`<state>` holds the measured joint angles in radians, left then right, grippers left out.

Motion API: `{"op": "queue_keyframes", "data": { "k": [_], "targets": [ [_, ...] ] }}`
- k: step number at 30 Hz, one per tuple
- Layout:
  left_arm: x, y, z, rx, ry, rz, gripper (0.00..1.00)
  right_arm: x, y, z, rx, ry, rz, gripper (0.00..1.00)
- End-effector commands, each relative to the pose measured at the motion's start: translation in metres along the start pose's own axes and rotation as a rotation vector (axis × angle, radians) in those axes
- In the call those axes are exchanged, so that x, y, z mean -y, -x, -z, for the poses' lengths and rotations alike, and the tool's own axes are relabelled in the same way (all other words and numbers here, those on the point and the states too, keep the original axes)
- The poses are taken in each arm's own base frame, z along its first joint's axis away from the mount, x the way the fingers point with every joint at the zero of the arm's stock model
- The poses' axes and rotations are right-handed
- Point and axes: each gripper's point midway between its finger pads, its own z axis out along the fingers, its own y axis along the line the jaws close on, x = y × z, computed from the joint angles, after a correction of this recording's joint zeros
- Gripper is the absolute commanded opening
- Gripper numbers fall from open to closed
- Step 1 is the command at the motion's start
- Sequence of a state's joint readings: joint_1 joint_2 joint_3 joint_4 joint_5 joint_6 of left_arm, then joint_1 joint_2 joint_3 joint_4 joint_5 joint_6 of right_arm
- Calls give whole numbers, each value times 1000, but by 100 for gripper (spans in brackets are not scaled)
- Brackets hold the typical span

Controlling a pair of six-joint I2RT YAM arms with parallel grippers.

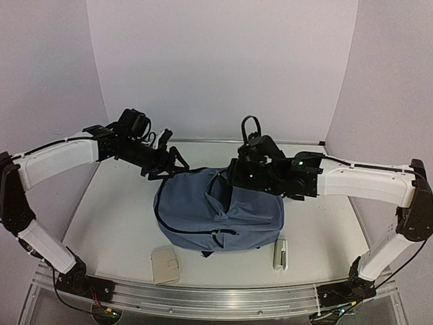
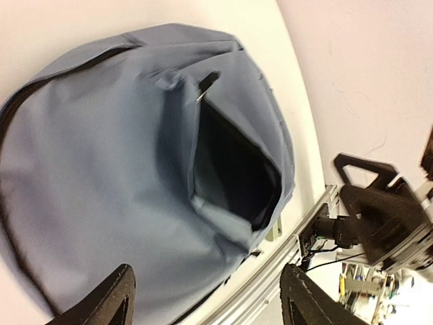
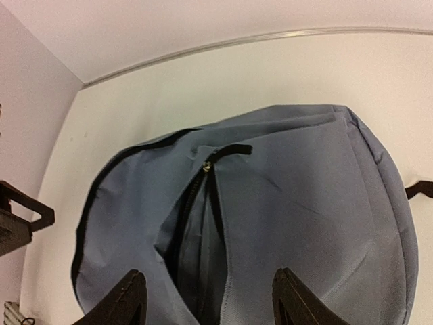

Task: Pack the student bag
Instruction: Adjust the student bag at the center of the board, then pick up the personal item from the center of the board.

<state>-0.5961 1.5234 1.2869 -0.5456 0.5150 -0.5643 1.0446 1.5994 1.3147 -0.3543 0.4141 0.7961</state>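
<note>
The student bag (image 1: 203, 210) is a slate-blue backpack lying flat mid-table, its top zipper gaping open. In the left wrist view the bag (image 2: 95, 176) shows a dark open mouth (image 2: 237, 169). My left gripper (image 2: 206, 305) hovers over it, open, with nothing between its fingers. In the top view the left gripper (image 1: 170, 162) is at the bag's back left edge. My right gripper (image 1: 235, 177) is over the bag's top middle. In the right wrist view the right gripper (image 3: 211, 305) is open and empty above the parted zipper (image 3: 196, 203) and its metal pull (image 3: 206, 164).
A small beige flat case (image 1: 164, 264) lies in front of the bag at the left. A slim white item (image 1: 280, 254) lies at the front right. The metal rail (image 1: 216, 298) runs along the near edge. White walls close in the back and both sides.
</note>
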Motion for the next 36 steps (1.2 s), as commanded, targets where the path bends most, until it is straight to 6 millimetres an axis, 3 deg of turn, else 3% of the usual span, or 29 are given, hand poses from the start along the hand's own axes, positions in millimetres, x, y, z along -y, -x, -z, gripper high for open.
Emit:
{"op": "queue_keyframes", "data": {
  "k": [1, 5, 8, 15, 22, 26, 36],
  "targets": [
    [-35, -31, 40, 98, 152, 191, 78, -38, -4, 29, -72, 265, 34, 64],
    [-55, -76, 50, 62, 169, 328, 80, -71, -49, 41, -227, 494, 35, 63],
    [-72, -112, 43, -3, 165, 437, 72, -98, -89, 51, -324, 645, 13, 61],
    [-106, -162, 42, 3, 173, 578, 71, -135, -187, 51, -501, 706, 34, 57],
    [-109, -160, 30, -13, 164, 551, 72, -146, -262, 24, -665, 648, 3, 49],
    [-106, -155, 23, -31, 146, 528, 73, -141, -287, 13, -716, 614, 3, 47],
    [-106, -153, 17, -43, 132, 508, 74, -139, -309, -1, -753, 575, -12, 43]
  ]
}}
